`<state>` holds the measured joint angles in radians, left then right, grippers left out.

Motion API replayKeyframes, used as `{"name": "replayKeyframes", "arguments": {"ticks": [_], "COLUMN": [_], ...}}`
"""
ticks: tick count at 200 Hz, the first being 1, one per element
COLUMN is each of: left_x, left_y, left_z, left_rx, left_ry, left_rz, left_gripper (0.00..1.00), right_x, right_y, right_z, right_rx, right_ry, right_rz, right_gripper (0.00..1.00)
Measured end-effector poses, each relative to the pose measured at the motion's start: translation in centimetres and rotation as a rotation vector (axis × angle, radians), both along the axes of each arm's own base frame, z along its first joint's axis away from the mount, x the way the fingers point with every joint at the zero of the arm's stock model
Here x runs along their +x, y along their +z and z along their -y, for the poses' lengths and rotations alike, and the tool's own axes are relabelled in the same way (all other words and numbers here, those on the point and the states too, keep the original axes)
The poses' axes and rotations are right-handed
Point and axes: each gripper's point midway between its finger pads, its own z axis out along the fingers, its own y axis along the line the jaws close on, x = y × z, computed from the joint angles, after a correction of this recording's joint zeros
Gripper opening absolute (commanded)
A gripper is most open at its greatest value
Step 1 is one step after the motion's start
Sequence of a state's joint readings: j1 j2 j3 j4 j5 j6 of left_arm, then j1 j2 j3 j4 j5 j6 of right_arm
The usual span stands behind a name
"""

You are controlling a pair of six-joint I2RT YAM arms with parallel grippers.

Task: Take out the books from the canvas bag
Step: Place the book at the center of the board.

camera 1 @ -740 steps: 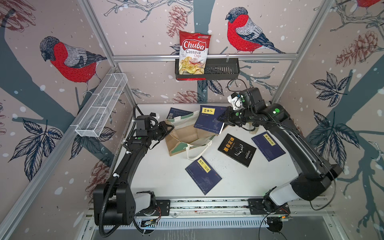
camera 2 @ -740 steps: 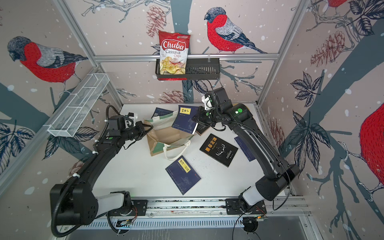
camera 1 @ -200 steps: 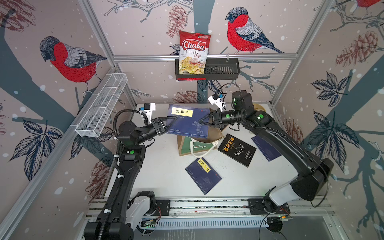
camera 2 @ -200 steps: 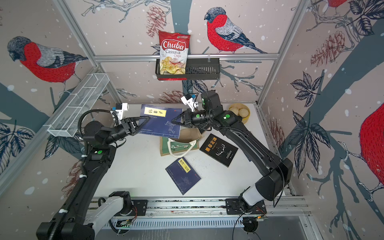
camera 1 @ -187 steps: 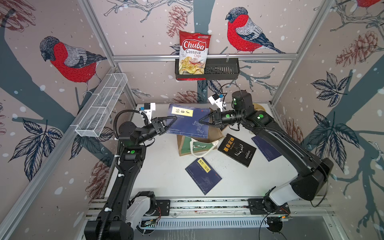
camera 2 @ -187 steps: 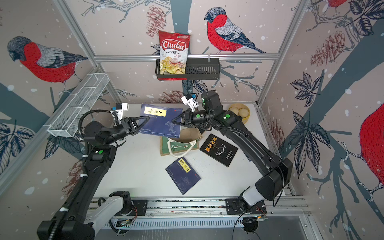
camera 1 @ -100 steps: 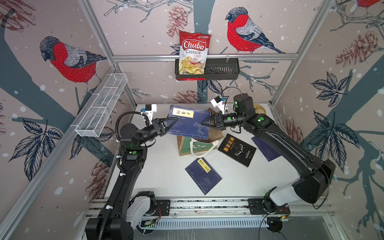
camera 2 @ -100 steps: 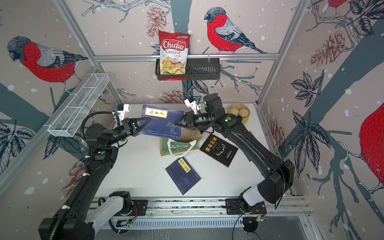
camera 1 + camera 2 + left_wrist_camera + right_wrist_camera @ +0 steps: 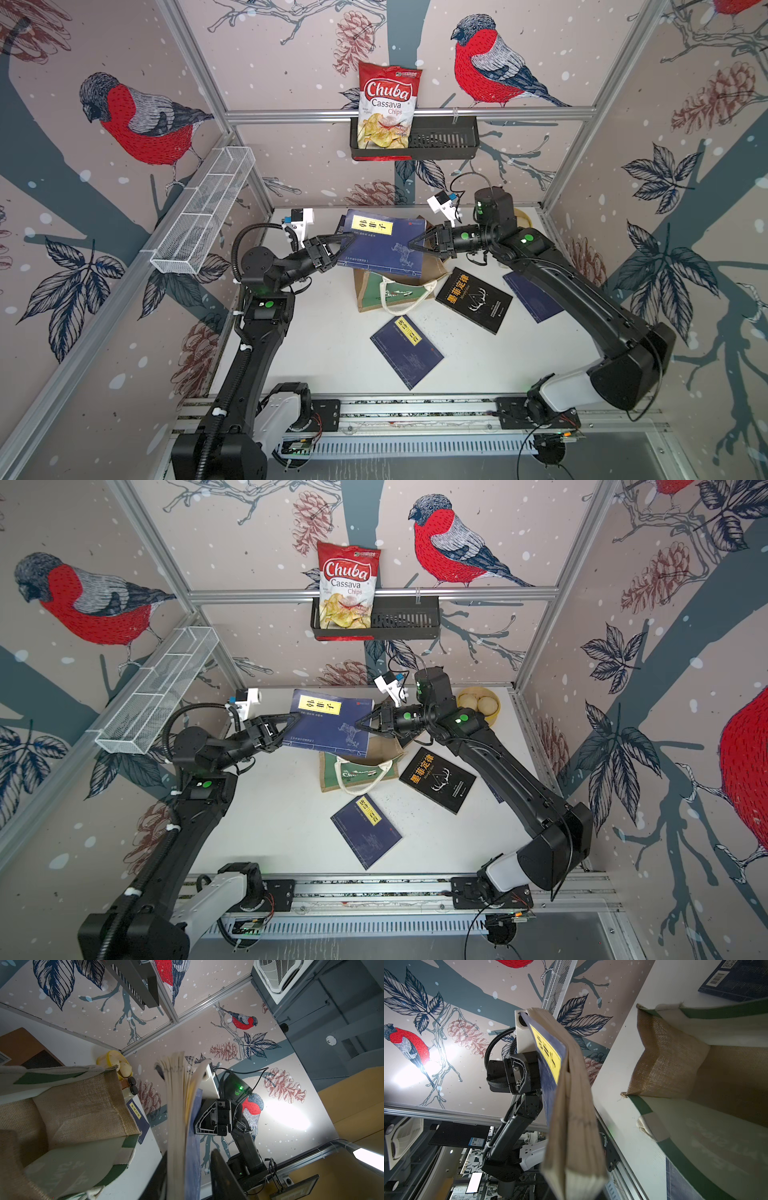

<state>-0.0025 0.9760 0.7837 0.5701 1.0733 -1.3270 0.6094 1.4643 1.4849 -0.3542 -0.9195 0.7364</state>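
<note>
Lifting the last-handled navy book (image 9: 386,249) clear of the canvas bag (image 9: 386,293).

Top views: in both, the book hangs in the air over the bag's far end, spanned between the two arms so that its thin cover stays roughly level. The right gripper (image 9: 413,246) is clamped on one edge; the left gripper (image 9: 345,246) sits at the opposite edge. A black book (image 9: 473,299) lies just beside the bag on the right arm's side, and a second navy book (image 9: 406,351) lies on the side nearer the robot bases. Both lie flat and are already out.

Left wrist view: the left gripper's jaws straddle the held book (image 9: 180,1115) with a sliver of wall showing on the cover side, so they stand loosened, not pinching. The pages fan and sag. The right gripper (image 9: 197,1120) bites the far edge, probably carrying the load alone.

Right wrist view: the bag (image 9: 675,1064) gapes beneath. No book shows in the visible lining, which suggests little remains inside.
</note>
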Motion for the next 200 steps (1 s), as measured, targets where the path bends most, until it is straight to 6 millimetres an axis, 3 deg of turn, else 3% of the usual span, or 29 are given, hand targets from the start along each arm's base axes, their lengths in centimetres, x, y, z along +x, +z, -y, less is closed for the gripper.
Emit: {"name": "replayKeyframes", "arguments": {"ticks": [22, 47, 57, 70, 83, 124, 170, 187, 200], "left_x": [0.0, 0.0, -0.1, -0.1, -0.1, -0.2, -0.3, -0.3, -0.3], "left_y": [0.2, 0.2, 0.2, 0.2, 0.2, -0.2, -0.2, -0.2, -0.2], "left_z": [0.0, 0.1, 0.1, 0.2, 0.2, 0.2, 0.2, 0.2, 0.2], "left_rx": [0.002, 0.009, 0.011, 0.015, 0.016, 0.029, 0.036, 0.036, 0.038], "left_ry": [-0.005, -0.013, -0.015, -0.018, -0.019, -0.020, -0.021, -0.021, -0.021], "left_rz": [0.004, 0.010, 0.014, 0.018, 0.014, 0.012, 0.016, 0.017, 0.021], "left_gripper": [0.15, 0.11, 0.18, 0.37, 0.39, 0.30, 0.03, 0.00, 0.00], "right_x": [0.1, 0.1, 0.0, 0.1, 0.0, -0.5, -0.6, -0.5, -0.4], "right_y": [0.0, 0.3, 0.4, 0.5, 0.3, 0.3, 0.3, 0.2, 0.0], "right_z": [0.3, 0.5, 0.5, 0.5, 0.3, -0.7, -0.8, -0.8, -0.7], "right_rx": [-0.002, -0.003, -0.002, -0.003, -0.007, -0.012, -0.014, -0.018, -0.022], "right_ry": [0.001, 0.005, 0.007, 0.009, 0.013, 0.036, 0.040, 0.035, 0.031], "right_rz": [0.001, 0.018, 0.023, 0.025, 0.020, 0.019, 0.031, 0.031, 0.027], "right_gripper": [0.04, 0.04, 0.04, 0.04, 0.04, 0.04, 0.04, 0.12, 0.32]}}
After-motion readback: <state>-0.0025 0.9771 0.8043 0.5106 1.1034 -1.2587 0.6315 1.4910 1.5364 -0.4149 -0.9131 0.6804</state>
